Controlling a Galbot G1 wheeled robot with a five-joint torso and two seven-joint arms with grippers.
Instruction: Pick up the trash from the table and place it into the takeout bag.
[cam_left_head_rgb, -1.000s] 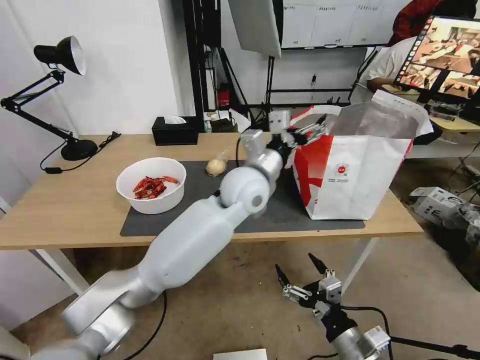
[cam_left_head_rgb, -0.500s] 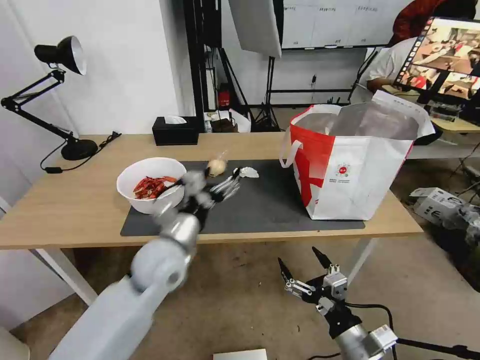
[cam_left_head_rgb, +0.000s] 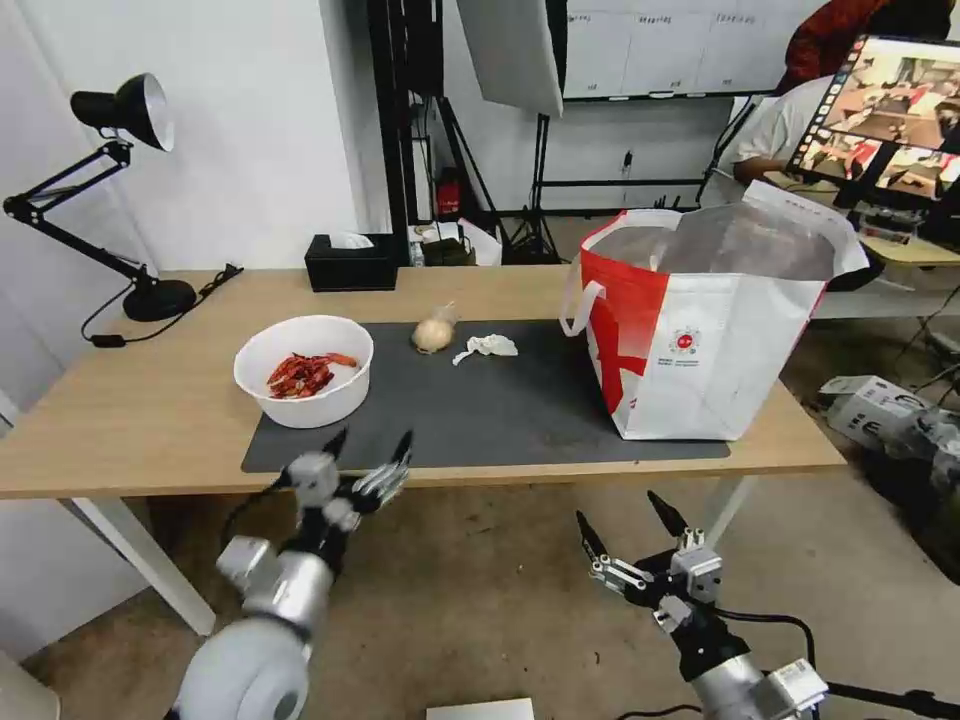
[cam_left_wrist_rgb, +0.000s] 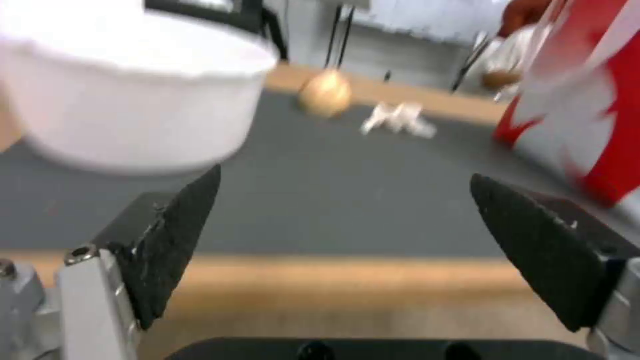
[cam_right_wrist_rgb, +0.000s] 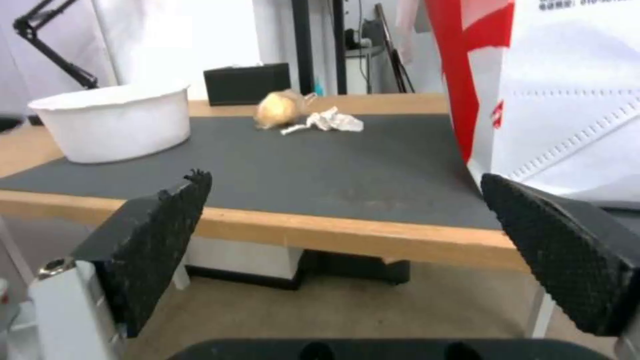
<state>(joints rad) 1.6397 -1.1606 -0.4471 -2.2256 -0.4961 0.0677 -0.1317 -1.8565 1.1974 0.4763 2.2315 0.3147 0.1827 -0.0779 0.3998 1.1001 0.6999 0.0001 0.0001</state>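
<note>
Three pieces of trash lie on the long light-wood table (cam_left_head_rgb: 130, 400) with its dark grey rectangular mat (cam_left_head_rgb: 500, 410): a white round bowl with red shells (cam_left_head_rgb: 303, 369) at about 9 o'clock on the mat, a small knotted beige bag (cam_left_head_rgb: 433, 332) at 12 o'clock, and a crumpled white tissue (cam_left_head_rgb: 486, 346) just beside it toward 3 o'clock, not touching. At the 3 o'clock end of the mat the large boxy red-and-white takeout bag (cam_left_head_rgb: 700, 340) stands upright, its mouth open and its silver foil lining visible. The left gripper (cam_left_head_rgb: 368, 447) hangs at the near edge of the table, at 6 o'clock from the bowl, fingers spread apart and holding nothing. The right gripper (cam_left_head_rgb: 628, 518) waits low in front of the table, below its near edge, its fingers also wide apart and empty. A black tissue box (cam_left_head_rgb: 351, 262) sits at the far edge.
</note>
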